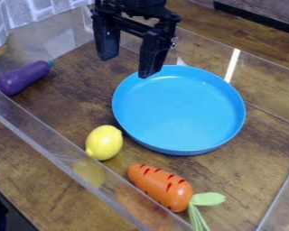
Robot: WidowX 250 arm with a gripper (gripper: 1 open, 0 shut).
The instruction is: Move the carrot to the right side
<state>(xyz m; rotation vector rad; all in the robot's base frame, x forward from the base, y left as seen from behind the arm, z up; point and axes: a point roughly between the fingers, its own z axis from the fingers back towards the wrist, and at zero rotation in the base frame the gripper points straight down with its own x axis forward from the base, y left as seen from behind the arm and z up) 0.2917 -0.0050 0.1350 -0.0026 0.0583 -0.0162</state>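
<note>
The toy carrot (162, 186) lies near the bottom of the view, orange with dark cross lines, its light green leafy top (205, 203) pointing right and down. My gripper (129, 54) hangs at the top centre, pointing down, its two black fingers apart and nothing between them. It is well above and behind the carrot, over the far left rim of the blue plate.
A blue plate (226, 131) fills the middle right of the wooden table. A yellow lemon (104, 142) rests by its left rim, just up-left of the carrot. A purple eggplant (24, 76) lies at the far left. A clear plastic wall (51, 144) runs diagonally along the table's near-left side.
</note>
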